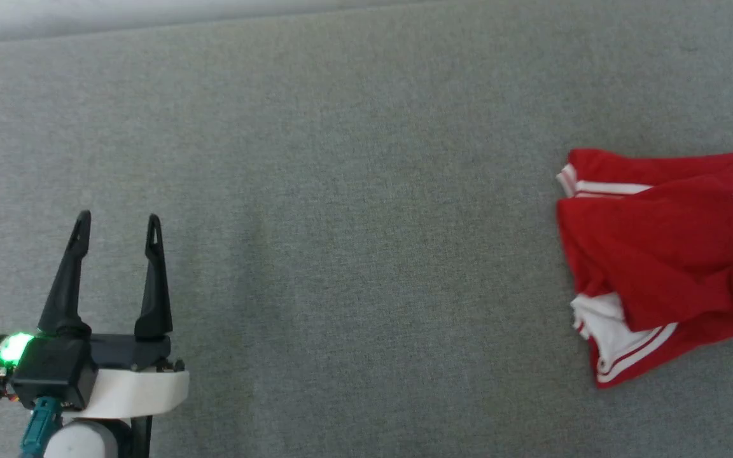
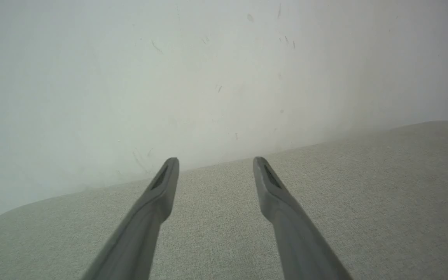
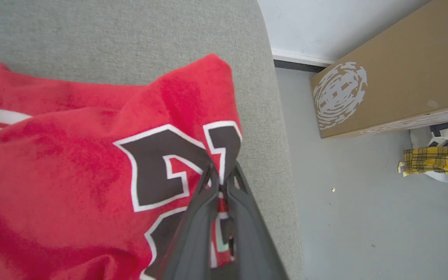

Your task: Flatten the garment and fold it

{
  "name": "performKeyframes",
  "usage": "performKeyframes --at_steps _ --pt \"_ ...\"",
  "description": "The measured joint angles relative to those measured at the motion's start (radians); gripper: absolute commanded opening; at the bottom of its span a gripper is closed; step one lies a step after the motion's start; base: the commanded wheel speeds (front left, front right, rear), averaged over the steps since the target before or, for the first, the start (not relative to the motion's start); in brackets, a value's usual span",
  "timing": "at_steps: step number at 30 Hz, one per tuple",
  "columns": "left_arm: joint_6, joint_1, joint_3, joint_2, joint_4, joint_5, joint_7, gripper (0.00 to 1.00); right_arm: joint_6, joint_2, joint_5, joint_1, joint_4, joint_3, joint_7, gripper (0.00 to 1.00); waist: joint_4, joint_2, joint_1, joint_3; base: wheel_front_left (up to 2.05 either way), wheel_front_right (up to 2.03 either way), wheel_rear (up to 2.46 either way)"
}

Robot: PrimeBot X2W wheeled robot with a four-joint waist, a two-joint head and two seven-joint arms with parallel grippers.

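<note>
The shirt [image 1: 659,254] lies crumpled at the far right of the grey fabric surface [image 1: 341,191], running off the head view's right edge. It is bunched in overlapping red folds, with a white sleeve [image 1: 614,337] edged in red and white stripes sticking out at its near left corner and another striped edge showing along its upper left. Part of a black, white-outlined numeral sits at the frame edge. In the right wrist view the shirt [image 3: 72,155] spreads over the left and middle, its right side lifted into a peak close to the surface's rounded edge. The right end effector [image 3: 222,182] is pinched shut on a fold of the shirt right at the black printed numeral, with the two dark fingers pressed together and cloth between their tips. The left end effector [image 1: 118,218] is well apart from the shirt, at the lower left of the head view over bare fabric. Its fingers are spread wide and hold nothing, and a green light glows on its base. The left wrist view shows the same spread fingers [image 2: 161,194] above the surface, pointing toward a pale scuffed wall [image 2: 169,77]. Beyond the surface's edge in the right wrist view are a grey floor [image 3: 364,217], a cardboard box [image 3: 387,74] and a yellow plaid cloth [image 3: 438,159].
</note>
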Motion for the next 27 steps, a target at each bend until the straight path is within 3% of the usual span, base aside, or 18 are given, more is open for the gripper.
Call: performKeyframes --at_steps 7,16,17,19,21,27 --pt "-0.007 -0.052 0.011 0.002 -0.072 -0.002 0.0 1.0 0.0 -0.057 -0.089 -0.019 0.065 -0.049 -0.084 0.0 -0.017 0.0 0.0 0.076 0.0 0.0 0.0" --pt "-0.015 -0.078 0.043 0.002 -0.11 -0.006 0.0 1.0 0.0 -0.053 -0.16 -0.047 0.136 -0.082 -0.177 0.0 -0.021 -0.0001 0.0 0.157 0.0 0.0 0.0" --pt "-0.015 -0.078 0.043 0.003 -0.11 -0.003 0.0 1.0 0.0 -0.049 -0.162 -0.051 0.147 -0.086 -0.181 0.06 -0.021 0.0 0.0 0.162 0.0 0.0 0.0" --pt "-0.015 -0.078 0.043 0.006 -0.107 0.013 0.0 1.0 0.0 -0.042 -0.17 -0.059 0.165 -0.088 -0.193 0.4 -0.02 0.0 0.0 0.17 0.0 0.0 0.0" --pt "-0.013 -0.079 0.043 0.008 -0.104 0.025 0.0 1.0 0.0 -0.036 -0.177 -0.064 0.179 -0.088 -0.203 1.0 -0.02 0.0 0.0 0.171 0.0 0.0 0.0" --pt "-0.007 -0.08 0.041 0.01 -0.095 0.036 0.0 1.0 0.0 -0.03 -0.187 -0.077 0.205 -0.088 -0.222 1.0 -0.021 -0.0001 -0.0002 0.154 0.0 0.0 0.0"
